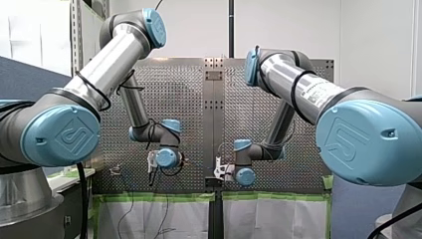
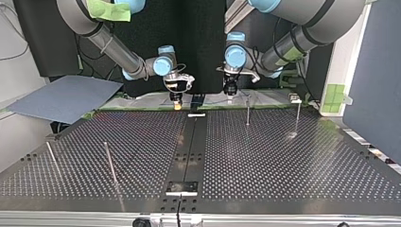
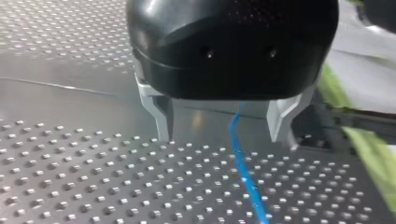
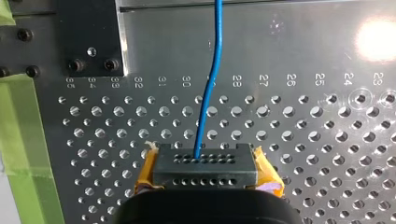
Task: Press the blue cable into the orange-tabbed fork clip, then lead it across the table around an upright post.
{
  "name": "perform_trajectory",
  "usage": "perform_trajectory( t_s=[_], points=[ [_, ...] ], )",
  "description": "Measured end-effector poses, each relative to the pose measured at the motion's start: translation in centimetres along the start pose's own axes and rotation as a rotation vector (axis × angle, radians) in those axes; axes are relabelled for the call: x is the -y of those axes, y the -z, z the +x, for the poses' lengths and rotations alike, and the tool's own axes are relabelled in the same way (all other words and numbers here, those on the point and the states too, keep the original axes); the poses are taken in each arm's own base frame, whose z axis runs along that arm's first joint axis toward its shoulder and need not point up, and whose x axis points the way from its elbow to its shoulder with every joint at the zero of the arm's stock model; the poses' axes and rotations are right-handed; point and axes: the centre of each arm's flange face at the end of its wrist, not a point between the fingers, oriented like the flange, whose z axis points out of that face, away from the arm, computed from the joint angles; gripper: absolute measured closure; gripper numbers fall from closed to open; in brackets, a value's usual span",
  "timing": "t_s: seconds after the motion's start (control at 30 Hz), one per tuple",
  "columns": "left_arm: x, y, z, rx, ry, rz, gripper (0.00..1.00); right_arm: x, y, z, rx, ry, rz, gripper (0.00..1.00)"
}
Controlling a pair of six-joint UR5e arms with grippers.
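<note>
— Judging from the perforated table [image 2: 293, 165], how much is being counted as done?
— Very little, it seems. No orange-tabbed fork clip is being made out, and no upright post [image 2: 248, 112] is being rounded by anything.
— And the grippers?
— The left gripper [image 3: 224, 139] is being held wide, with the blue cable [image 3: 240, 163] lying untouched between its metal fingers [image 3: 161, 116]. The right gripper [image 4: 203, 170] is being held closed, and the cable is apparently being pinched between its yellow pads [image 4: 267, 172].
</note>
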Motion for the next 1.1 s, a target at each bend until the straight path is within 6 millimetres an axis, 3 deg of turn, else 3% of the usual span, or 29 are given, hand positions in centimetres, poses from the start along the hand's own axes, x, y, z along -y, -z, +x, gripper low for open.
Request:
perform_trajectory(
  t_s=[0.23,0.67,1.0,1.03,1.07,1.1],
  points=[
    [-0.1,-0.2,0.2,-0.004,0.023,0.007,0.00,0.0,0.0,-0.1,0.001,0.000,0.000,1.00],
    [0.3,-2.0,3.1,-0.074,-0.015,-0.016,0.00,-0.1,0.0,-0.1,0.002,0.000,0.000,1.00],
    [0.6,-4.1,1.7,-0.079,-0.019,-0.052,0.00,-0.1,0.0,-0.1,0.001,0.000,0.000,1.00],
    [0.7,-4.2,1.6,-0.079,-0.020,-0.054,0.04,-0.1,0.0,-0.1,0.001,0.000,0.000,1.00],
    [0.7,-4.3,1.5,-0.080,-0.023,-0.058,0.15,-0.1,0.0,-0.1,0.001,0.000,0.000,1.00],
    [0.7,-4.3,1.4,-0.080,-0.026,-0.062,0.15,-0.1,0.0,-0.1,0.001,0.000,0.000,1.00]
  ],
)
